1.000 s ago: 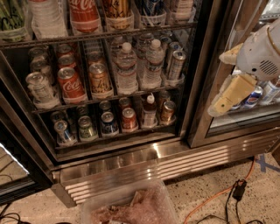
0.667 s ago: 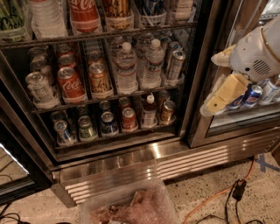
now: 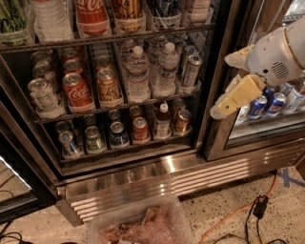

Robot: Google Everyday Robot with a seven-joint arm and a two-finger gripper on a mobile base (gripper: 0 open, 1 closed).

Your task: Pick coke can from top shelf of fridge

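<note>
The camera view looks down into the fridge [image 3: 190,175], its dark frame set over a ribbed, shiny steel base. The coke can [image 3: 91,16], smooth red metal with white script, stands on the top shelf [image 3: 143,33], a thin dark wire rack; its top runs out of view. A ribbed clear bottle [image 3: 50,19] stands just left and an orange-gold can [image 3: 126,10] just right, leaving little room at its sides. The gripper [image 3: 229,81] hangs well to the right, before the dark door post, its cream fingers spread wide and holding nothing.
</note>
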